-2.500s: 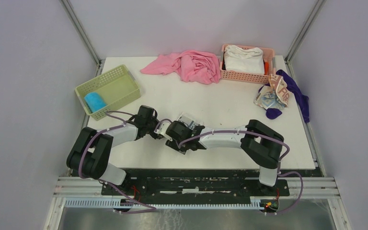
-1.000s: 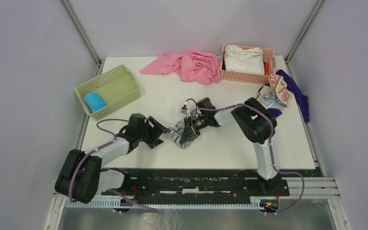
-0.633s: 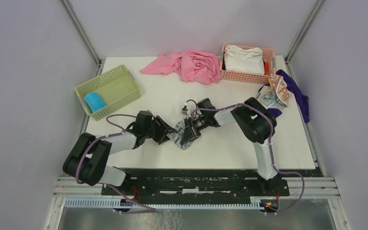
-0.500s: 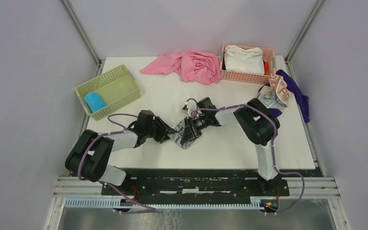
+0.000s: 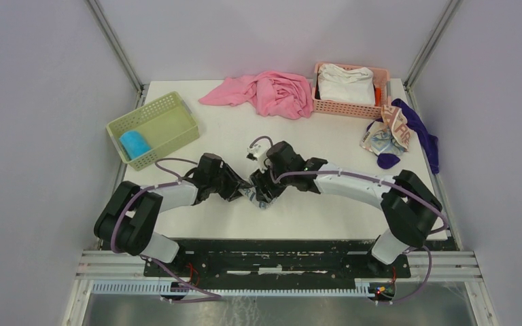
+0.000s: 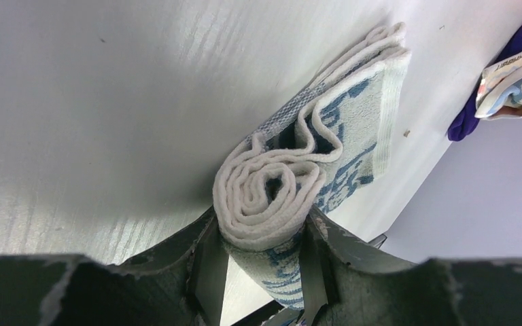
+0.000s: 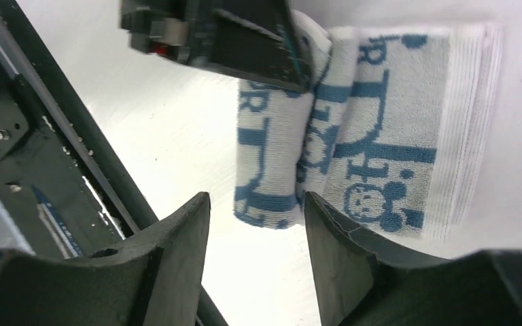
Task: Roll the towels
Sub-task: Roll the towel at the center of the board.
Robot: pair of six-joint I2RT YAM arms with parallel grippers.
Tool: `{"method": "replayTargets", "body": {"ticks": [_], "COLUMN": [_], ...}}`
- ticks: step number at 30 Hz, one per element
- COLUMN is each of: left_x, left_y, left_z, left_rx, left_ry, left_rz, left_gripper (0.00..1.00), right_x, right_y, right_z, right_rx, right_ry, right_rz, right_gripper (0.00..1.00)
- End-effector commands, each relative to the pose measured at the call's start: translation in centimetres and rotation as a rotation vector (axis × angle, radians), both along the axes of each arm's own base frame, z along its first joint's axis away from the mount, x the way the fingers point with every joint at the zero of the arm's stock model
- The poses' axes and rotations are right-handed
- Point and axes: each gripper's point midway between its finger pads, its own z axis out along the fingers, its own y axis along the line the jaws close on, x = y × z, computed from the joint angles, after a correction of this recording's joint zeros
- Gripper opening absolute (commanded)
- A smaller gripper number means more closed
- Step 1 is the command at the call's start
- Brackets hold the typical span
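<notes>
A white towel with dark blue print [image 5: 259, 195] lies on the table near its front middle, one end rolled and the rest folded flat [image 6: 340, 129]. My left gripper [image 6: 262, 227] is shut on the rolled end, one finger on each side. My right gripper [image 7: 255, 204] hovers open just over the towel's other edge [image 7: 380, 122], with nothing between its fingers. A rolled bright blue towel [image 5: 134, 144] sits in the green basket [image 5: 166, 115]. The cream towel with lettering [image 5: 386, 136] lies crumpled at the right.
A large pink cloth [image 5: 265, 92] lies at the back middle. Beside it, a pink basket [image 5: 329, 105] holds a white cloth [image 5: 345, 85]. A purple cloth [image 5: 425, 139] lies under the cream towel near the table's right edge.
My left gripper has barely moved and is still on the roll. My right gripper has risen from the towel, and the right arm's elbow has swung out to the right.
</notes>
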Motion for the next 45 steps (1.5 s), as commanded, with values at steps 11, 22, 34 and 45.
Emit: {"method": "replayTargets", "body": {"ticks": [11,22,34,45], "left_x": [-2.2,-2.7,-4.9,-1.7], "left_y": [2.8,3.1,6.1,6.7], "left_z": [-2.8,-2.8,-3.1,3.8], "left_rx": [0.159,0.164,0.194,0.165], "left_ry": [0.103,0.110,0.133,-0.125], "left_rz": [0.036,0.045,0.109,0.172], "left_gripper": [0.48,0.49,0.50,0.84], "right_x": [-0.7,-0.7,-2.7,-4.7], "right_y": [2.2,0.0,-0.2,2.6], "right_z": [-0.8,-5.9,-7.5,-4.6], "right_rx": [-0.335,-0.548,-0.543,-0.141], "right_ry": [-0.527,-0.511,-0.391,0.085], "right_rz": [0.075,0.102,0.212,0.276], "right_gripper": [0.54,0.51,0.18,0.00]}}
